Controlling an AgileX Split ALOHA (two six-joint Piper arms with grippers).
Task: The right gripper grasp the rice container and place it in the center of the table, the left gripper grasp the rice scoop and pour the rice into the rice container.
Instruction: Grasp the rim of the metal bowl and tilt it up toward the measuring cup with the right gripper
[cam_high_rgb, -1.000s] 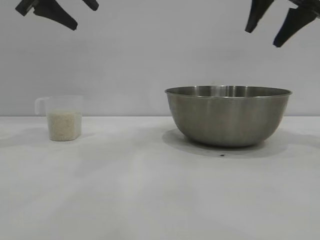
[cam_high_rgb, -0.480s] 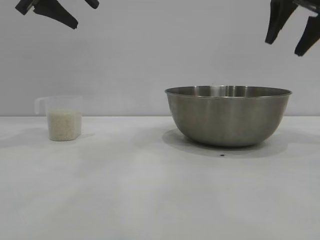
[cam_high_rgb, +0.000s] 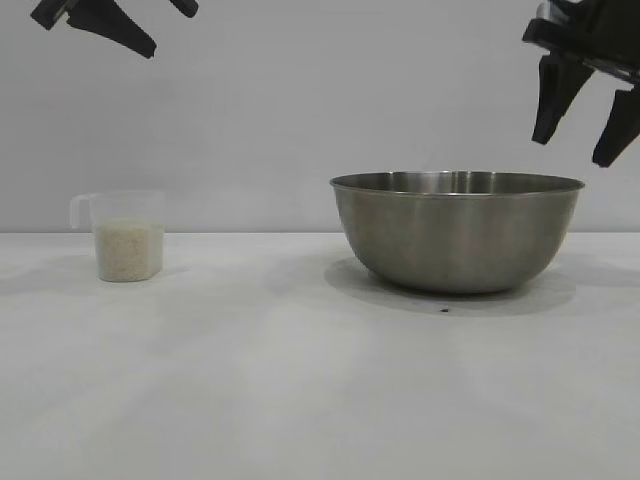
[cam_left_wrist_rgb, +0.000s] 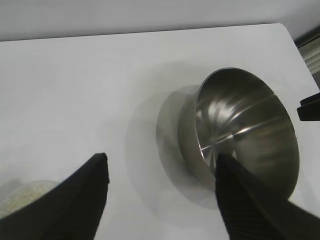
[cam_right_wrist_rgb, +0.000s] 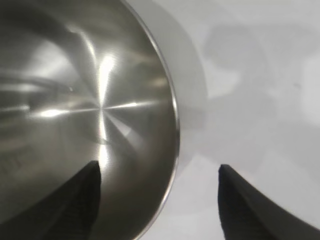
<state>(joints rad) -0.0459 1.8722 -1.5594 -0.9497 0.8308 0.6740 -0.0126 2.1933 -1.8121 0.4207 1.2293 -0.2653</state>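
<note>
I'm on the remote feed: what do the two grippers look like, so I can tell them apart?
Both are matte black with two flat fingers tapering to points. The left gripper shows only its finger ends at the top edge. The right gripper shows a blocky black mount above its fingers. No markings or cables are visible.

A lab-style test bench: bare white table (cam_high_rgb: 300, 400), plain grey wall (cam_high_rgb: 320, 100), nothing domestic around.

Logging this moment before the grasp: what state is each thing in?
rice container: upright on the table, empty, not held.
rice scoop: upright, ungrasped, about two-thirds full of rice.
right end effector: open, above the container's rim.
left end effector: open, high above the scoop, holding nothing.
</note>
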